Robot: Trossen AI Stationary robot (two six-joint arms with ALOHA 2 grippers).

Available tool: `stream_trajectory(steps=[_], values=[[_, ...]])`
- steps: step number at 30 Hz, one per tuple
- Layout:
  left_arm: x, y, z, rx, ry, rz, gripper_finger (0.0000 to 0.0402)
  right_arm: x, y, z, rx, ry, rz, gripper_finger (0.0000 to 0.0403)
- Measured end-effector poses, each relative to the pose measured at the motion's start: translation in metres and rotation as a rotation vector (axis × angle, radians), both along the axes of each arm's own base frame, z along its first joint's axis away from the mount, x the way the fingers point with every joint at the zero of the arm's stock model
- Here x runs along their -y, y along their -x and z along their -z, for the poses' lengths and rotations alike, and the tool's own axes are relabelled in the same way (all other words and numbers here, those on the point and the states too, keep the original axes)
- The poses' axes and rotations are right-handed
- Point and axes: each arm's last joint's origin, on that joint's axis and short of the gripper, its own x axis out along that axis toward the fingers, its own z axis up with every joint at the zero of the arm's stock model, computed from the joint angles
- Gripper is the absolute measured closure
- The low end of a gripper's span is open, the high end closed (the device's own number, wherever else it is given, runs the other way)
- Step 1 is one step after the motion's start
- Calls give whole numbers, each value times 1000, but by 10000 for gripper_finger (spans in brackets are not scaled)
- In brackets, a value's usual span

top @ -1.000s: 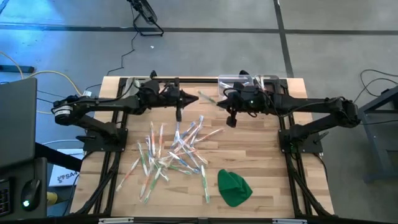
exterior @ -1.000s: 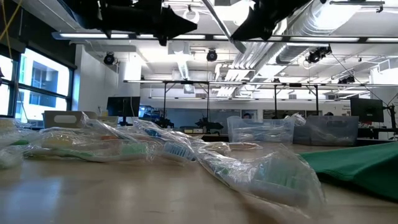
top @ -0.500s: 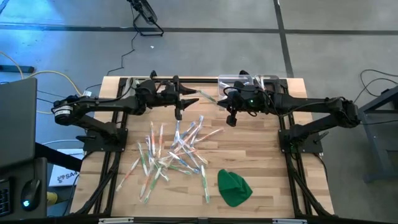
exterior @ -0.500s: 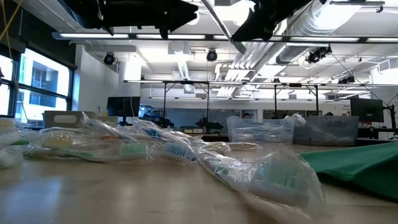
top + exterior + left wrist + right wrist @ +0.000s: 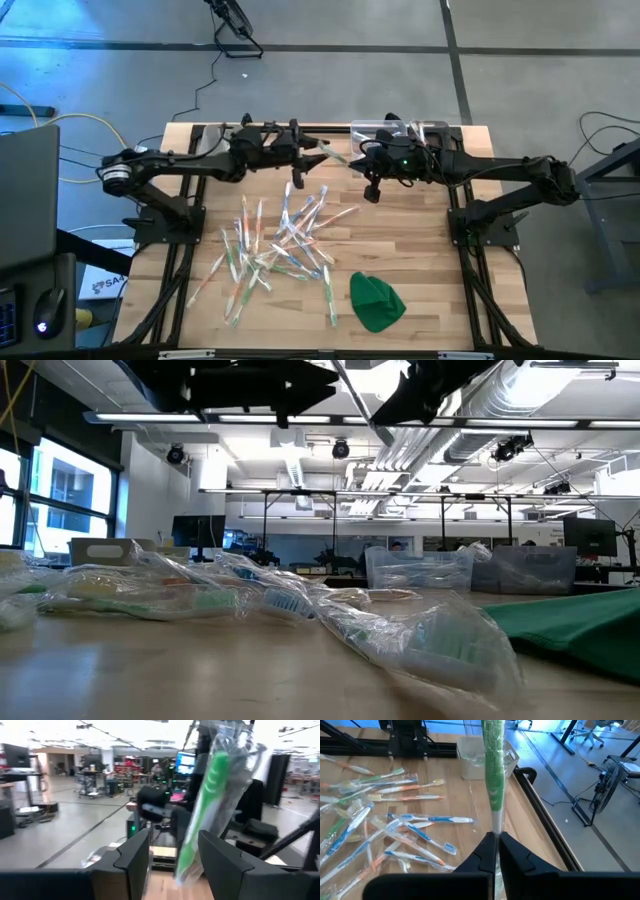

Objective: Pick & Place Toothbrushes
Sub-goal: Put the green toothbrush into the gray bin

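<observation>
My right gripper (image 5: 352, 163) is shut on a green toothbrush in a clear wrapper (image 5: 493, 770), held high above the far middle of the table. The free end of that toothbrush (image 5: 210, 785) reaches between the open fingers of my left gripper (image 5: 172, 845), which comes from the table's left (image 5: 318, 150). Whether those fingers touch the wrapper I cannot tell. Several more wrapped toothbrushes (image 5: 280, 240) lie flat in a loose pile at the table's middle. My right gripper pinches one end of the wrapped green toothbrush (image 5: 493, 827) between its two fingers. The fingers come slanting down from the table's right side, and the toothbrush slants up and to the left from their tips, across the line of the fingers. It is lifted clear of the table.
A green cloth lump (image 5: 376, 300) lies near the front right of the table. Clear plastic bins (image 5: 400, 128) stand at the far edge behind my right gripper, and they also show in the low view (image 5: 420, 568). Bare wood lies to the right of the pile.
My left gripper has opened and gone toward the table's right edge, up to the toothbrush that my right gripper holds. Its fingers now stand on either side of the toothbrush's free end. The right gripper and the toothbrush have stayed where they were.
</observation>
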Motion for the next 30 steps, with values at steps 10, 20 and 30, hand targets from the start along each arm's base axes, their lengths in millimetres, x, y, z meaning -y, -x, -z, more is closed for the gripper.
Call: stream_trajectory(steps=[10, 20, 30], values=[[0, -8, -1, -9, -14, 79, 236, 1, 1, 1, -12, 21, 46, 400], [4, -12, -2, 45, -20, 71, 236, 1, 2, 3, -43, 11, 35, 400], [0, -24, -1, 48, 6, 47, 244, 1, 2, 4, -44, 11, 34, 400]])
